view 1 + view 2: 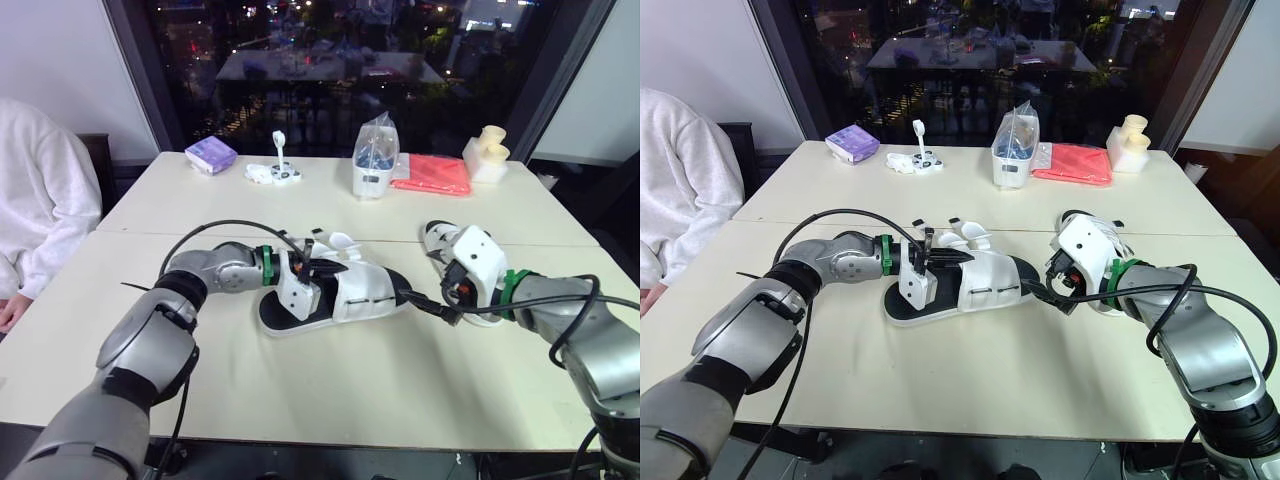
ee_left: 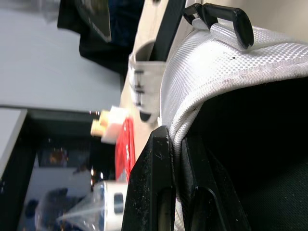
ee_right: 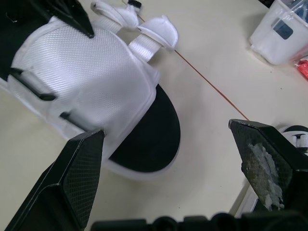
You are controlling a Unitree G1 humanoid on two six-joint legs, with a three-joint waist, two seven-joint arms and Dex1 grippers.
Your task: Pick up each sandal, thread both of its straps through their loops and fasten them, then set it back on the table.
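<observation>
Left arm is stretched across the desk (image 1: 350, 400), forearm low and turned inward, its end effector (image 1: 308, 272) pinched on the edge of the white mesh upper of the sandal (image 1: 352, 296), which is held up off the surface mid-desk. Right arm comes in low from the right, its end effector (image 1: 428, 306) spread wide open just off the sandal's toe, and the second sandal (image 1: 437, 237) sits behind that wrist.

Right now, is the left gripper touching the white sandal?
Touching. The left wrist view shows the left gripper shut on the white sandal, woven edge pinched between both fingers.
</observation>
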